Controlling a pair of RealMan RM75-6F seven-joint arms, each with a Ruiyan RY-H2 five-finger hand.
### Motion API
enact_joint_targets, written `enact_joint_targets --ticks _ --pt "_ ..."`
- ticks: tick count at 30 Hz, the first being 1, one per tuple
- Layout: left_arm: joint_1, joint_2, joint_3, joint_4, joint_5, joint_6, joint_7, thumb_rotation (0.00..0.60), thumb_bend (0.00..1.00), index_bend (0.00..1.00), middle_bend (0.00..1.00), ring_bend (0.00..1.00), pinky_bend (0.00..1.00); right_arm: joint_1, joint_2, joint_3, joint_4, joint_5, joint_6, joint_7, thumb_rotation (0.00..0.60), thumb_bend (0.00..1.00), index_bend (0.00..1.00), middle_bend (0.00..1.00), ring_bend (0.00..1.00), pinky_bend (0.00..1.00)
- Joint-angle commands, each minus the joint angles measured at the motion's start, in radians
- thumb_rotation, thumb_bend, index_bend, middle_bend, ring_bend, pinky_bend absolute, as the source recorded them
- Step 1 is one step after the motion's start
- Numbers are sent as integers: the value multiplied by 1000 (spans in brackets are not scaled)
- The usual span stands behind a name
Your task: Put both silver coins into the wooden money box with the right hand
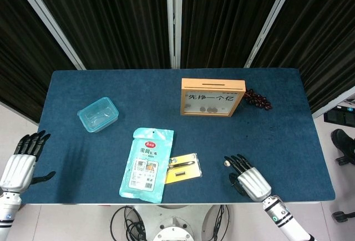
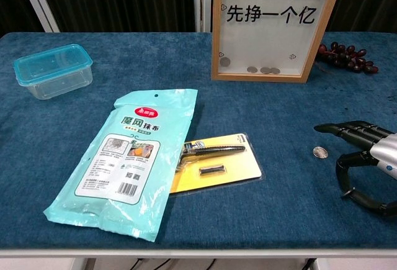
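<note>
The wooden money box [image 1: 213,97] [image 2: 276,28] stands upright at the back of the blue table, with several coins behind its clear front. One silver coin [image 1: 226,162] [image 2: 320,152] lies flat just left of my right hand [image 1: 252,180] [image 2: 372,158]. That hand rests low on the table near the front right. Its longer fingers reach out above the coin, while one finger and the thumb curl down and meet where the second coin lay. That coin is pinched between them, its edge showing. My left hand [image 1: 19,163] hangs off the table's front left corner, fingers apart and holding nothing.
A teal cloth packet [image 1: 148,164] [image 2: 127,158] and a yellow razor card [image 1: 183,168] [image 2: 214,163] lie at front centre. A clear blue container [image 1: 98,114] [image 2: 53,70] sits at the left. Dark grapes [image 1: 258,100] [image 2: 346,56] lie to the right of the box.
</note>
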Motion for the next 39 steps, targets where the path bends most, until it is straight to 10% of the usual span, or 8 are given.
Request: enact_joint_targets --ticks 1,13,29,39 --pt "1 0 0 2 0 1 -2 600 48 0 0 0 0 1 -2 1 2 0 0 2 600 390 603 0 0 0" --pt "0 1 0 3 4 1 -6 600 48 0 0 0 0 12 43 43 -52 8 59 44 600 400 703 0 0 0" --pt "-5 9 6 -23 30 11 6 600 48 0 0 0 0 216 440 406 -544 325 -91 75 600 392 763 18 0 0" --pt "-7 10 12 -29 44 12 7 600 48 0 0 0 0 428 427 562 -547 644 -294 -170 600 382 769 20 0 0"
